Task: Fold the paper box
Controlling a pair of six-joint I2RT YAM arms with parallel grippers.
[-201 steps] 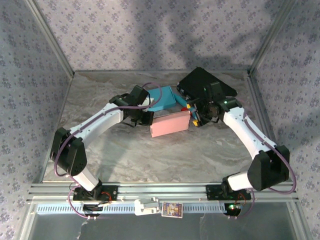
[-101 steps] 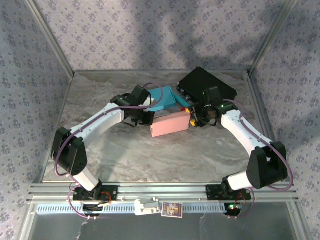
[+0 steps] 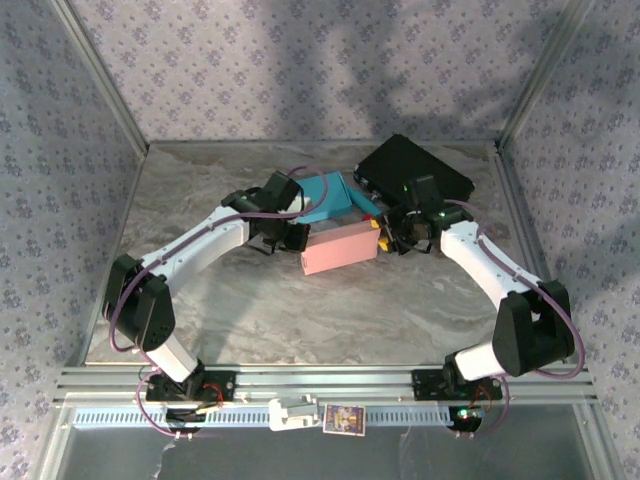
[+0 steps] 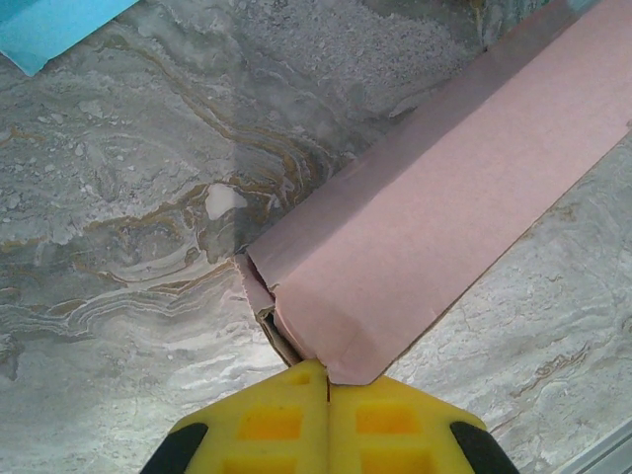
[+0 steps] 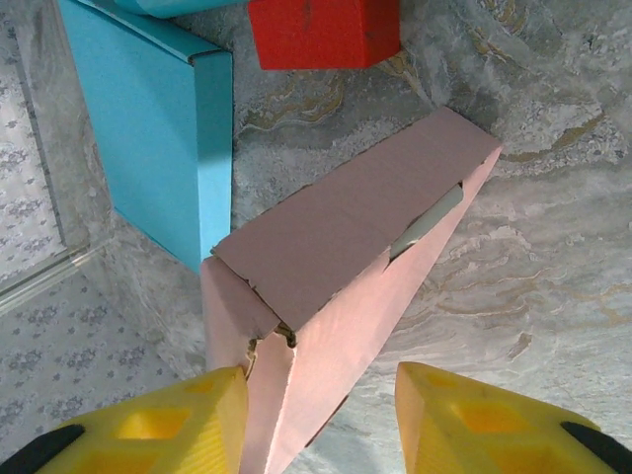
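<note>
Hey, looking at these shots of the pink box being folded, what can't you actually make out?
Left wrist: whether the shut left hand pinches the pink box corner; its fingertips cover the contact.
Right wrist: above the right hand, the red block and blue box run off the top edge.
Top view: the box's end flaps are too small to read; the black object is too dark to identify.

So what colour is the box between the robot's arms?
Pink. The paper box shows best in the right wrist view.

No legible text or labels
</note>
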